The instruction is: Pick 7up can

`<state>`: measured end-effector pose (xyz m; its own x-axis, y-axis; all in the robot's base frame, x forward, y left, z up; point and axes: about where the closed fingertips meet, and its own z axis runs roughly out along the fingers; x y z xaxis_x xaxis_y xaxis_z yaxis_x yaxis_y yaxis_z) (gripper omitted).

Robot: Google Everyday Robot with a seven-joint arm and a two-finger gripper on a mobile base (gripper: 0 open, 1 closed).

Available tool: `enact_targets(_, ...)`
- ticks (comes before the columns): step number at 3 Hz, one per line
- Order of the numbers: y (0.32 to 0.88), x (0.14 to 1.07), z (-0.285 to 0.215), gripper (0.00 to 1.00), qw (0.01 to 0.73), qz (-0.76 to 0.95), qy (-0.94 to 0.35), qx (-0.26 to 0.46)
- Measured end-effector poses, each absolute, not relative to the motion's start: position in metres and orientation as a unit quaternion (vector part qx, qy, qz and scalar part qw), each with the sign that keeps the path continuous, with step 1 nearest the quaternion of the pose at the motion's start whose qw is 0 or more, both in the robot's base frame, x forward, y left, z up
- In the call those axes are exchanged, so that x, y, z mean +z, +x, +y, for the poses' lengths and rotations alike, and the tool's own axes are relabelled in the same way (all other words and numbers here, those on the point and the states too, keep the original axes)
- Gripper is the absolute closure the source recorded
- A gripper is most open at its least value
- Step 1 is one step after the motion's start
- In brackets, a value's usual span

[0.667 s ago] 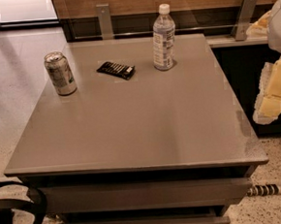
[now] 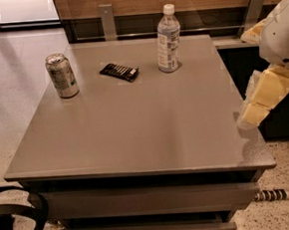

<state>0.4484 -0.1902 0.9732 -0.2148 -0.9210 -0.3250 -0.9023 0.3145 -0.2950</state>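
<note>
**Item: 7up can** (image 2: 62,75). Silver-grey, with green markings and a pull-tab top. It is stood upright near the far-left corner of the grey table (image 2: 136,137), close to the left edge.

**Item: gripper** (image 2: 259,102). Pale yellow, held at the table's right edge, about mid-depth. It is set wide.

**Other entries:** a clear water bottle (image 2: 168,38) is stood upright at the far centre-right. A flat black object (image 2: 119,72) is laid between the bottle and the can, apart from both.

**Step in hand (judged):** the approach; no contact is made yet.

**Handling note:** the bare middle of the table is best crossed with height kept over the flat black object, and the bottle is to be passed on its near side. The can is best taken around mid-body with a level, centred closing. A sideways nudge is to be avoided, since the table's edge is close.

**Relation:** the can is well apart from the gripper, across nearly the whole width of the table and somewhat farther back.
</note>
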Motion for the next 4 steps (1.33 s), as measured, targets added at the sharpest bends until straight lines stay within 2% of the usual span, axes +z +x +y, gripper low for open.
enact_targets(1,0.443,0.924,-0.144,0.00,0.295,0.792,-0.530,0.072)
enact_targets(2,0.448,0.892,-0.112,0.00,0.345,0.783,-0.501,0.132)
enact_targets(4,0.494,0.902,-0.073,0.00,0.490,0.711,-0.466,0.192)
